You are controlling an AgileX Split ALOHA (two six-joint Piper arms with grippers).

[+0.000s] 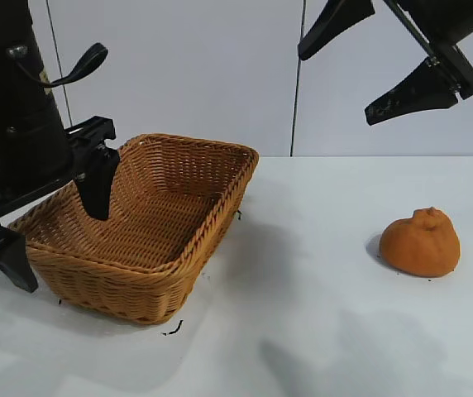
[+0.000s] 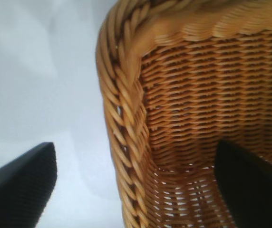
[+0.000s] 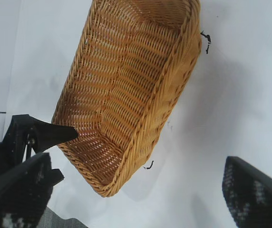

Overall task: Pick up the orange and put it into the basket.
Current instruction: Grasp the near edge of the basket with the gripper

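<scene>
**Both grippers spread wide, orange alone on the table**

Your left gripper (image 1: 54,240) sits at the left edge of the exterior frame with its jaws far apart, straddling the near-left wall of the basket (image 1: 179,273): one finger (image 1: 97,186) hangs inside the wicker, the other hangs outside above the table (image 1: 319,331). In the left wrist view the braided rim (image 2: 121,123) runs up between the two fingertips, and neither visibly presses on it. It holds nothing.

Your right gripper (image 1: 369,62) hangs high in the upper right of the exterior frame, jaws wide apart and empty, well above the table.

The orange (image 1: 420,241) rests on the table at the right of the frame, knob upward, well apart from the basket, untouched by either gripper.
</scene>
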